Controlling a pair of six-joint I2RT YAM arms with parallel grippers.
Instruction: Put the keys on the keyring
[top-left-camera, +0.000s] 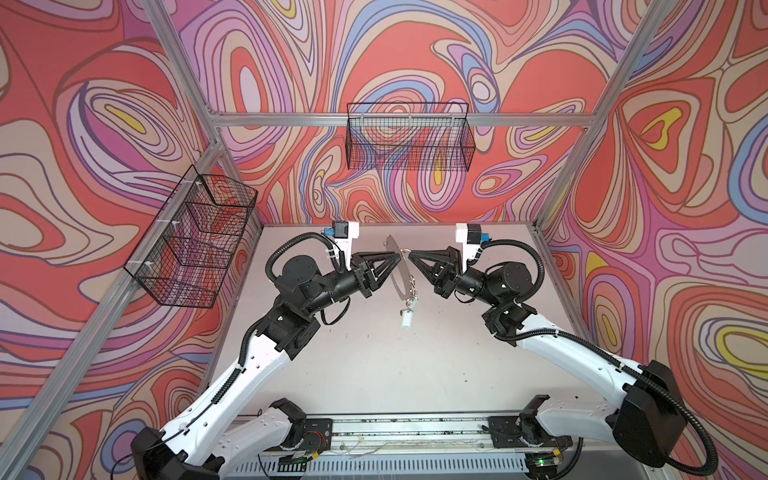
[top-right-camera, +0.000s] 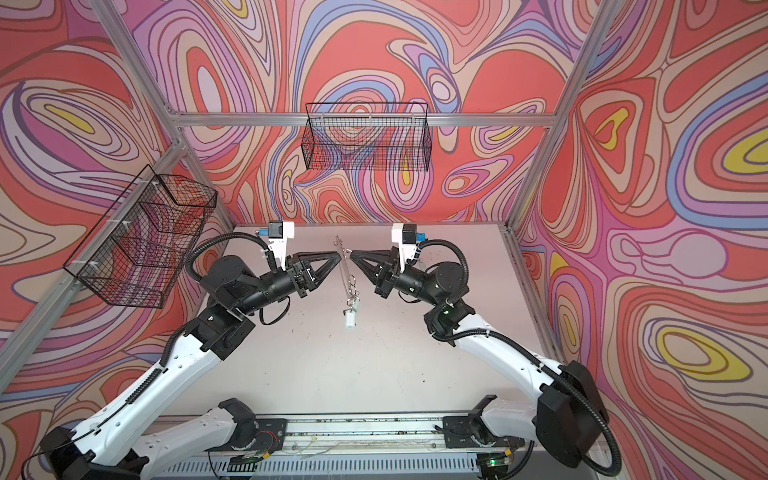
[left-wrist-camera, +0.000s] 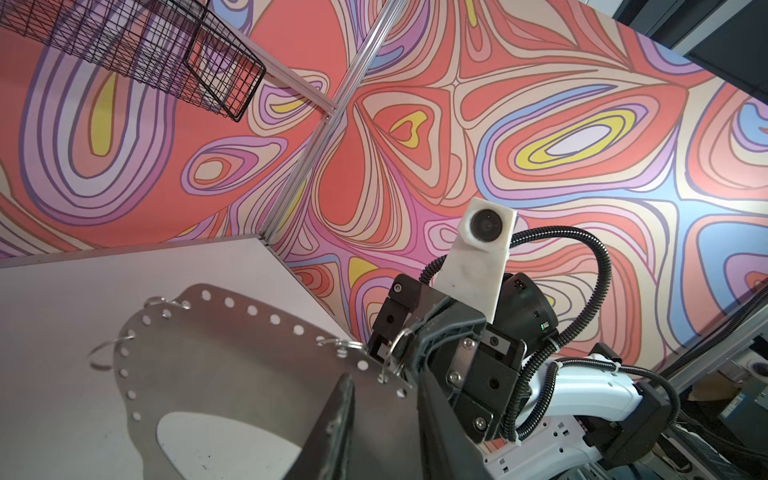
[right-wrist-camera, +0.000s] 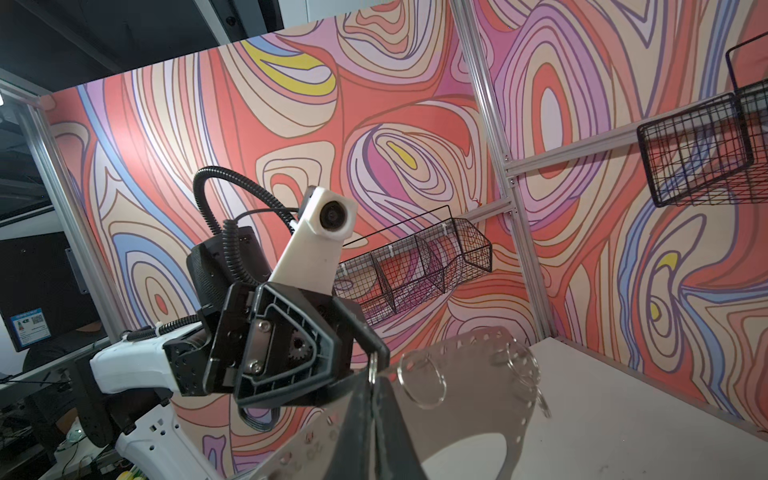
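The right hand (top-left-camera: 409, 255) is clenched tight, its fingertips pinching one small wire loop (left-wrist-camera: 395, 348) on the rim of the keyring (left-wrist-camera: 232, 357). Facing it tip to tip, the left hand (top-left-camera: 398, 259) has its fingers a little apart on either side of the same stretch of rim and is not gripping the plate itself yet.

Between the two hands the keyring is held clear of the surface (top-left-camera: 374, 365), standing on edge above the middle of the far half. Both top views show it almost edge-on. Its rim is lined with small punched holes, and more wire loops (right-wrist-camera: 422, 384) stand out from it. From its near end a short chain of rings drops to the keys (top-left-camera: 407, 312), whose whitish tags hang lowest in the air. They are too small to count.

The surface is pale grey, marked with a few dark specks. A metal rail (top-left-camera: 407, 428) carrying both arm bases runs along its near edge. Aluminium frame bars (top-left-camera: 291, 120) enclose it, backed by walls (top-left-camera: 415, 54) printed with swirls of red, pink, lilac, blue and yellow. A black wire basket (top-left-camera: 409, 137) hangs on the back wall, and a three-compartment wire basket (top-left-camera: 191, 241) hangs on the left wall.
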